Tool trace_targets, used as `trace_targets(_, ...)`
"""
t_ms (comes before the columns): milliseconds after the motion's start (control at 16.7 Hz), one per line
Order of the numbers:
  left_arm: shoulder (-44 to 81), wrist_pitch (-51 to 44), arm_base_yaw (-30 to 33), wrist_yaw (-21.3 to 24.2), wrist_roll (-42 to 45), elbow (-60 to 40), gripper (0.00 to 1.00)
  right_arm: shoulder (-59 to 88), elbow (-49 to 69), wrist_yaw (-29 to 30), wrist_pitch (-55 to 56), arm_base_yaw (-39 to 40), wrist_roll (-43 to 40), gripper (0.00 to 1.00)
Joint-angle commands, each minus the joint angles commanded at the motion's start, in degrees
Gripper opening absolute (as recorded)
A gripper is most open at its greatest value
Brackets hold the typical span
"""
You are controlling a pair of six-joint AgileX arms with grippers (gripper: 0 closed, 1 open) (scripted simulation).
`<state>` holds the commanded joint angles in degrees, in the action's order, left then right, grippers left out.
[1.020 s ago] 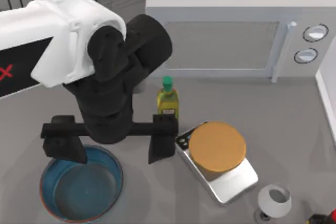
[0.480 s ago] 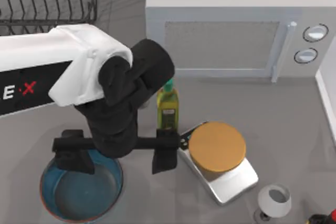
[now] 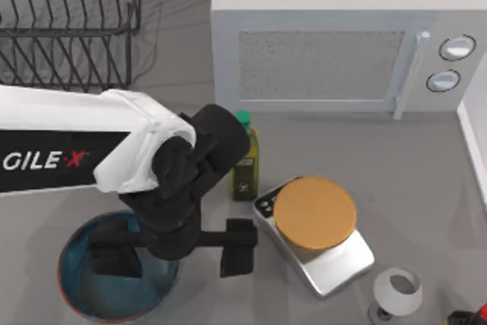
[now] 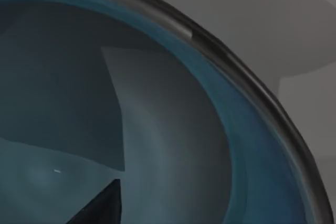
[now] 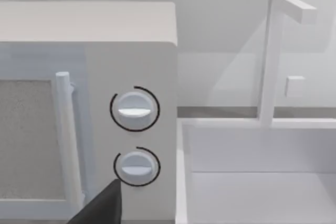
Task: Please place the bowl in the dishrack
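While you are looking down from above, you are seeing these items:

Left gripper [image 3: 176, 253]: black two-finger gripper on the white AgileX arm, hanging low over the near left of the table [image 3: 396, 157]. Its fingers [image 3: 237, 246] are standing wide apart and clamping nothing; one finger is sitting inside the bowl's outline, the other just outside its rim on the scale's side.

Bowl: wide, shallow, glossy blue round bowl with a thin reddish-brown rim [image 3: 76, 272], resting on the grey table directly beneath the fingers. From the left wrist you are looking into its blue hollow [image 4: 173, 145], with a dark fingertip [image 4: 102, 208] showing close above it.

Dishrack: black wire rack of thin bars with slanted tines [image 3: 68, 20], standing well beyond the fingers at the far left corner, well apart from the bowl.

Green-capped yellow oil bottle [image 3: 244, 165]: upright just beyond the outer finger.

Silver kitchen scale carrying an orange disc [image 3: 314, 213]: just beside the outer finger.

White wine glass [image 3: 397, 291]: past the scale.

White microwave [image 3: 335, 32]: along the far edge.

Right gripper: its dark fingertip [image 5: 102, 205] is facing the microwave's two dials [image 5: 135, 109]; you cannot tell how its fingers are standing.
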<state>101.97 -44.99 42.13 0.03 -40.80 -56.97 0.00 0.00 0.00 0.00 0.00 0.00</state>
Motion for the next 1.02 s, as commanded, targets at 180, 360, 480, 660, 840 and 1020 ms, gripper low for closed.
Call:
trace_targets(180,0.0,0.0,0.0,0.0,0.0,0.0,0.92,0.0,0.0,0.0,0.0,0.0,0.0,1.00)
trace_targets(360,0.0,0.0,0.0,0.0,0.0,0.0,0.70,0.0,0.0,0.0,0.0,0.0,0.0,1.00)
trace_targets(480,0.0,0.0,0.0,0.0,0.0,0.0,0.55,0.0,0.0,0.0,0.0,0.0,0.0,1.00)
trace_targets(660,0.0,0.0,0.0,0.0,0.0,0.0,0.32,0.0,0.0,0.0,0.0,0.0,0.0,1.00)
trace_targets(840,0.0,0.0,0.0,0.0,0.0,0.0,0.10,0.0,0.0,0.0,0.0,0.0,0.0,1.00)
trace_targets(1020,0.0,0.0,0.0,0.0,0.0,0.0,0.00,0.0,0.0,0.0,0.0,0.0,0.0,1.00)
